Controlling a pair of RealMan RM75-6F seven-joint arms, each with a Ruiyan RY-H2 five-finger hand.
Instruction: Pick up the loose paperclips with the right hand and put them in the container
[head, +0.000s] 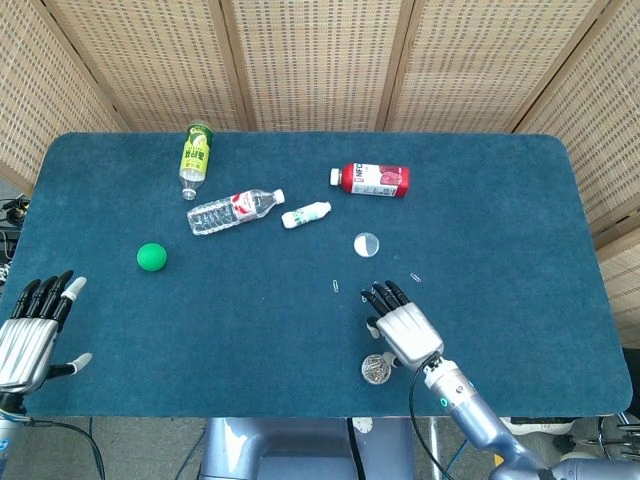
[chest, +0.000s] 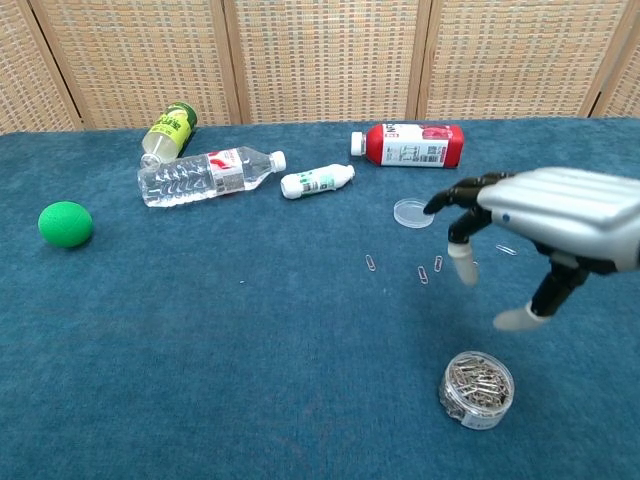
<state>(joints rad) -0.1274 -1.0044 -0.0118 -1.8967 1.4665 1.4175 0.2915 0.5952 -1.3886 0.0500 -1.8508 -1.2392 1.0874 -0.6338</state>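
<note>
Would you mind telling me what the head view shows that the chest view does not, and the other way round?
Only the head view shows the left hand, open at the table's near left corner. The chest view shows more closely the silver paperclips heaped inside the round clear container, and the right hand raised clear of the blue cloth. Both share the green ball, the red juice bottle and loose paperclips beside the right hand.

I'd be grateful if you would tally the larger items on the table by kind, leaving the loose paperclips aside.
Bottles: 4 (yellow-green bottle, clear bottle, small white bottle, red bottle)
Balls: 1 (green ball)
Lids: 1 (clear lid)
Containers: 1 (paperclip container)
Total: 7
</note>
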